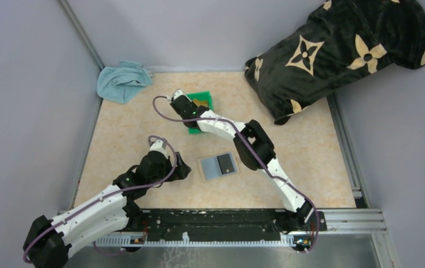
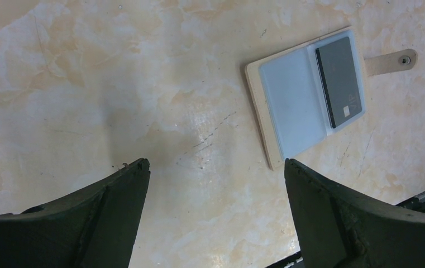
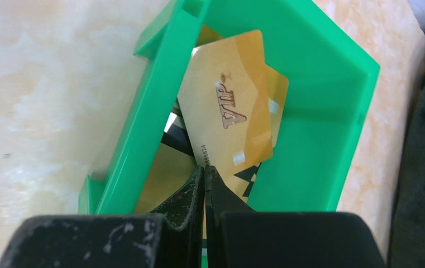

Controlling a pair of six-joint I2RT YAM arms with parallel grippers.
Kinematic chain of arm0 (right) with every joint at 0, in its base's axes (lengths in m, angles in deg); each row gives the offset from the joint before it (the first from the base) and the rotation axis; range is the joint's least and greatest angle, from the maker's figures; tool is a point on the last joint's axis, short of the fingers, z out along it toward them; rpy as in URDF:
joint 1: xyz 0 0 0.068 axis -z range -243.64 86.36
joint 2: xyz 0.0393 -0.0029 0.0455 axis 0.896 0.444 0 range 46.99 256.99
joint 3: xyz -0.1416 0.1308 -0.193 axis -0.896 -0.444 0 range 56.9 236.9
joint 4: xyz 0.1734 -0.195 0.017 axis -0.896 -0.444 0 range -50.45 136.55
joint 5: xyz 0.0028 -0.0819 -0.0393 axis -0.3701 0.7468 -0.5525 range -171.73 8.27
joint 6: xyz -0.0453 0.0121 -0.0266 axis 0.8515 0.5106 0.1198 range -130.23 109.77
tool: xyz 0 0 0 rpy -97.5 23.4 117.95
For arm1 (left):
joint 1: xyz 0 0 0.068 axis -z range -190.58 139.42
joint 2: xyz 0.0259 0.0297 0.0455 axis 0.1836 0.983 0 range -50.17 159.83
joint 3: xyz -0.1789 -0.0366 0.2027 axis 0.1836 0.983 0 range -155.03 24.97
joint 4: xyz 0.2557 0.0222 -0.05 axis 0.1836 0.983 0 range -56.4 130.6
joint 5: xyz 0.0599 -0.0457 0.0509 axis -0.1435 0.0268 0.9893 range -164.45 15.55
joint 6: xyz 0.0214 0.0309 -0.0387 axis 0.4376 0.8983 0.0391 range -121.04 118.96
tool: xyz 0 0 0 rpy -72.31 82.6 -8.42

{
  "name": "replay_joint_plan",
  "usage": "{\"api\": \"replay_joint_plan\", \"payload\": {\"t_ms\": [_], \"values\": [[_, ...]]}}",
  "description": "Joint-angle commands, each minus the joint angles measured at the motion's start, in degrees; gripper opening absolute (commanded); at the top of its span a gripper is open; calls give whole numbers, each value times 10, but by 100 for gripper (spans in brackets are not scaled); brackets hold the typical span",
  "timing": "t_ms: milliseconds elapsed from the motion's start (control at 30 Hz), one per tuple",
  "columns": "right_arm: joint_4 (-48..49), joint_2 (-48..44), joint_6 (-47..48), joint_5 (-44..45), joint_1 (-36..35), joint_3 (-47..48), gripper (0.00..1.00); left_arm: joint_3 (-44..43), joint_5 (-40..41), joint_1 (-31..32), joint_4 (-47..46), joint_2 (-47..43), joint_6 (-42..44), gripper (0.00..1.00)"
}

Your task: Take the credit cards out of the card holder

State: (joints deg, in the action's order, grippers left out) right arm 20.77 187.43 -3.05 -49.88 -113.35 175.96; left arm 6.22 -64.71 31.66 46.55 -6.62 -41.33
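Beyond the holder, which is lying open on the tabletop with a black card sitting in its clear sleeve, the right claw is hovering fully closed over the green bin. Its tips are pinching nothing just above a gold card, which is lying on top of others in the bin. Left of the holder, the left claw is hanging wide open over bare tabletop, gripping nothing and touching nothing.
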Motion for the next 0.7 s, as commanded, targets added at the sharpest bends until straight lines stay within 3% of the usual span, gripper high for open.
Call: {"api": "replay_joint_plan", "payload": {"t_ms": [0,233,433,533,600,667], "values": [[-4,-9,-12,65,13,26,0,5,-6,-5,-3,-2,10,96],[116,-153,-50,-18,12,-133,0,3,-15,-6,-15,2,13,96],[202,-289,-75,-12,12,-278,9,-5,-36,-6,-58,10,39,92],[263,-371,-92,-19,13,-392,19,-14,-66,-6,-92,27,51,89],[296,-423,-111,-38,17,-459,35,-22,-88,-6,-112,49,54,87],[307,-472,-133,-58,23,-518,43,-32,-109,-5,-131,74,56,84]]}}
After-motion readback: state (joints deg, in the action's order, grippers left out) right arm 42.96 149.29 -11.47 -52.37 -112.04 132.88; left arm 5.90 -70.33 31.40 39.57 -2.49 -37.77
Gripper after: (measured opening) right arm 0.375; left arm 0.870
